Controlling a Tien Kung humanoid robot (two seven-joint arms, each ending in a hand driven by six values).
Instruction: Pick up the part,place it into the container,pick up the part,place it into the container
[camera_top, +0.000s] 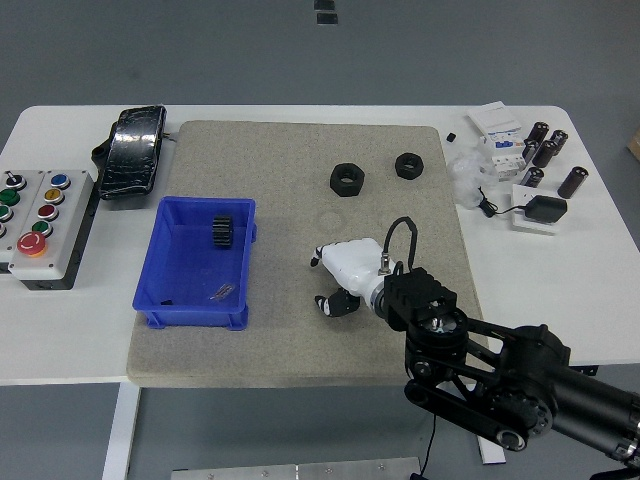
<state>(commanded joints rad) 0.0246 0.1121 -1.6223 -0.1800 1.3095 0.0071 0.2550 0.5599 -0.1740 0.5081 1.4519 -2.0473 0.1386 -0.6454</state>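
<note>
Here, right hand (341, 279) curled and empty over the grey mat (290, 335), gear (223, 237) in blue container (160, 262)

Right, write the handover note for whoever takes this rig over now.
Right hand: over the mat, right of the bin, fingers curled, holding nothing.
Left hand: not in view.
Blue bin: one black gear inside, against its far wall.
Larger black nut and smaller black nut sit apart on the mat's far side.
Done: one part binned. Left: pick a second part, place it in the bin.
</note>
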